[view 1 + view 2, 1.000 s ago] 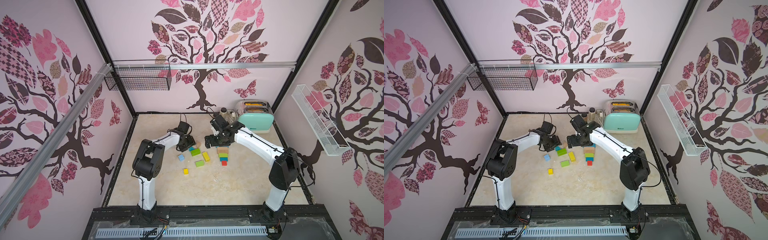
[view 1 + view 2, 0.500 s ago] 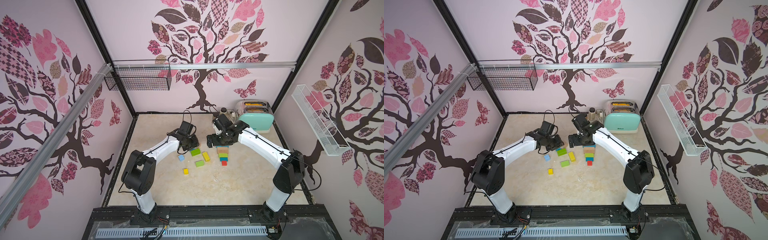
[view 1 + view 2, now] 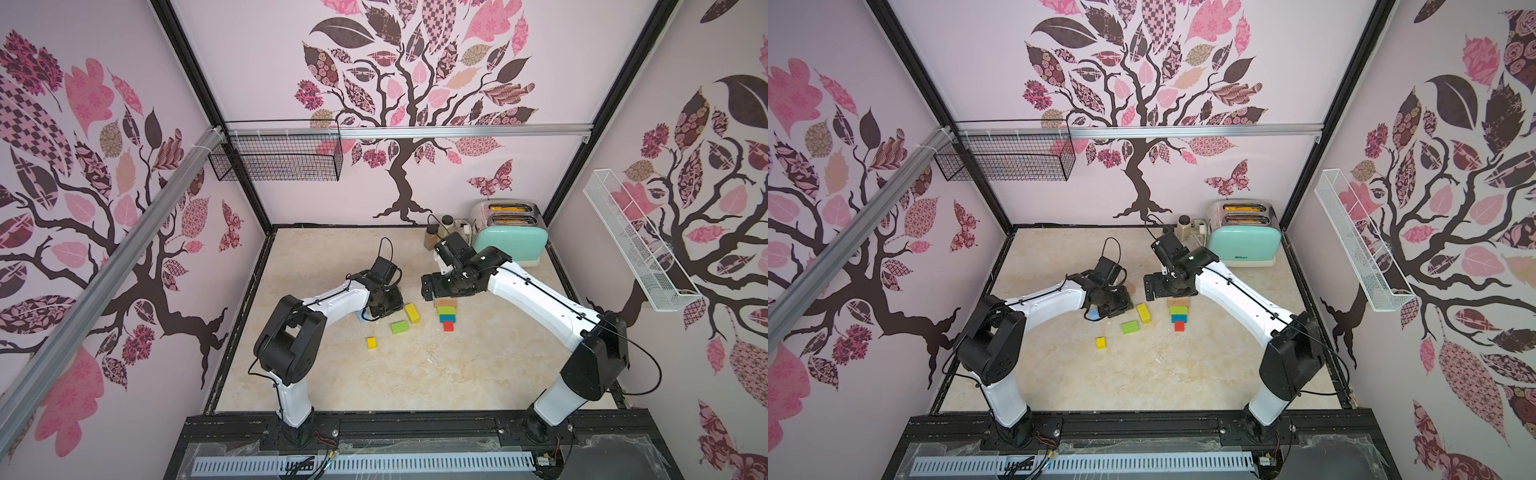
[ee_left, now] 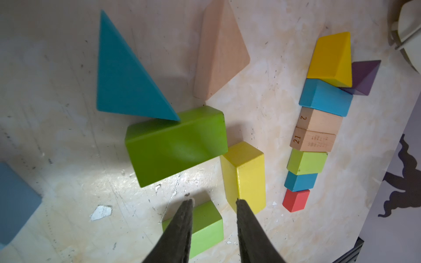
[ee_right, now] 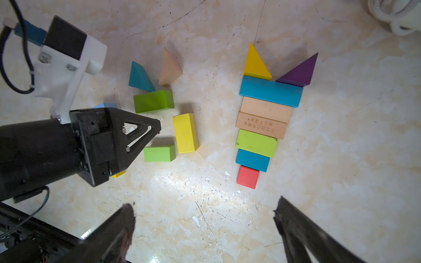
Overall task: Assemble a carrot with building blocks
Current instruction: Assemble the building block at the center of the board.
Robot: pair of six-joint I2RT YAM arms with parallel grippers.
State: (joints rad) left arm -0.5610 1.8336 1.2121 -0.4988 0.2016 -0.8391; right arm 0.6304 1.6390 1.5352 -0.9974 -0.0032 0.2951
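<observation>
The building blocks form a flat carrot in the right wrist view: a yellow wedge (image 5: 256,65) and a purple wedge (image 5: 300,72) top a blue bar (image 5: 271,91), two tan bars (image 5: 266,109), a light green bar (image 5: 256,143), a blue block (image 5: 252,160) and a red cube (image 5: 247,177). Loose beside it lie a teal wedge (image 4: 123,75), a tan wedge (image 4: 218,52), a dark green bar (image 4: 176,143), a yellow bar (image 4: 245,175) and a light green block (image 4: 206,227). My left gripper (image 4: 214,202) hovers over them, narrowly open and empty. My right gripper (image 5: 204,208) is wide open over bare table.
A small yellow cube (image 3: 372,342) lies nearer the front, and a pale blue block (image 3: 1093,314) peeks out beside the left arm. A mint toaster (image 3: 511,241) and two spice jars (image 3: 432,237) stand at the back right. Wire baskets (image 3: 274,160) hang on the walls.
The left gripper has come toward the front over the loose blocks and now hides the dark green bar from above. Its jaws stand narrower than a second ago. The right arm has barely moved.
</observation>
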